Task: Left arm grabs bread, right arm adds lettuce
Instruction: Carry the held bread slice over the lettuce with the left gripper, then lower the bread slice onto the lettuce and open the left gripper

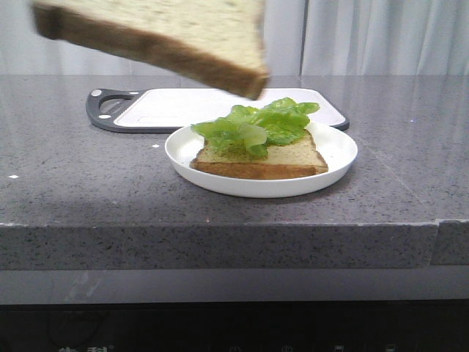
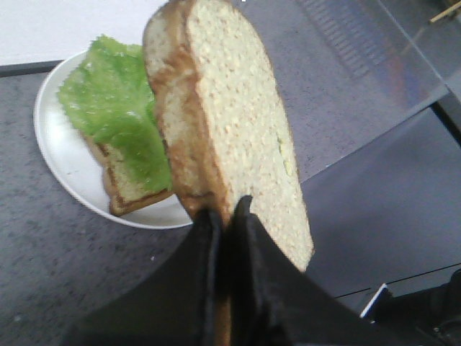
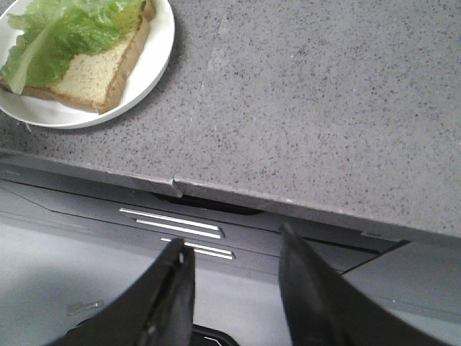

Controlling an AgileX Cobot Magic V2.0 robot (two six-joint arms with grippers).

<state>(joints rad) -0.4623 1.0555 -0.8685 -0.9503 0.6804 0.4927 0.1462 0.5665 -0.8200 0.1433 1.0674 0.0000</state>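
Observation:
The bread point(image 1: 157, 33) hangs tilted in the air at the upper left of the front view, above and left of the plate. In the left wrist view my left gripper point(image 2: 227, 216) is shut on the bread point(image 2: 230, 122) at its crust edge. The lettuce point(image 1: 256, 125) lies on a second bread slice point(image 1: 264, 158) on the white plate point(image 1: 333, 158); it also shows in the left wrist view point(image 2: 115, 108) and the right wrist view point(image 3: 65, 32). My right gripper point(image 3: 234, 249) is open and empty, off the counter's front edge, apart from the plate.
A white cutting board with a dark grey rim and handle point(image 1: 110, 110) lies behind the plate. The grey speckled counter point(image 1: 396, 191) ends in a front edge point(image 3: 288, 198) close to my right gripper. Pale curtains hang at the back.

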